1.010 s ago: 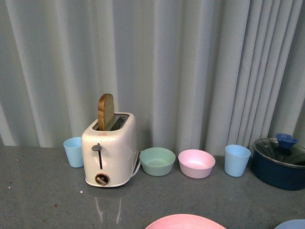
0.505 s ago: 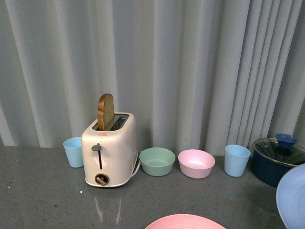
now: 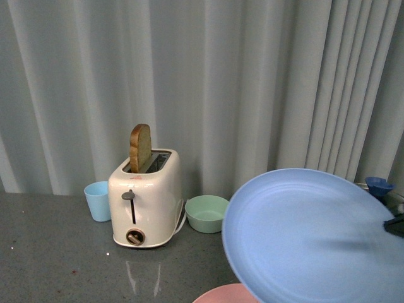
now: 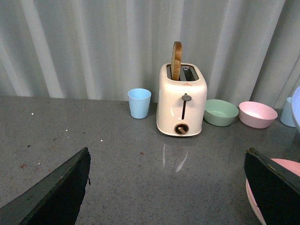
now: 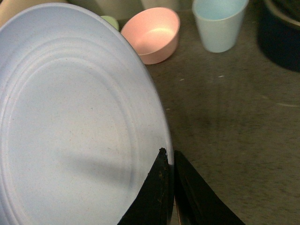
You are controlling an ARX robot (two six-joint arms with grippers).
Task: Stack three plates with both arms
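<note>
My right gripper (image 5: pixel 169 157) is shut on the rim of the light blue plate (image 5: pixel 70 122). In the front view that plate (image 3: pixel 309 240) hangs tilted in the air at the right, its face toward the camera, and only a dark tip of the right gripper (image 3: pixel 394 225) shows at its right edge. The pink plate (image 3: pixel 227 295) lies on the grey counter at the bottom edge, partly under the blue one. My left gripper (image 4: pixel 166 154) is open and low over bare counter, with the pink plate (image 4: pixel 287 165) just behind one finger.
A cream toaster (image 3: pixel 144 199) with a slice of bread up stands at the back, a light blue cup (image 3: pixel 98 201) to its left and a green bowl (image 3: pixel 207 213) to its right. A pink bowl (image 5: pixel 152 33), another cup (image 5: pixel 218 23) and a dark pot (image 5: pixel 281 37) stand beyond the blue plate.
The light blue plate has risen from the lower right corner and swung left. It now covers the pink bowl, the right cup and most of the pot in the front view.
</note>
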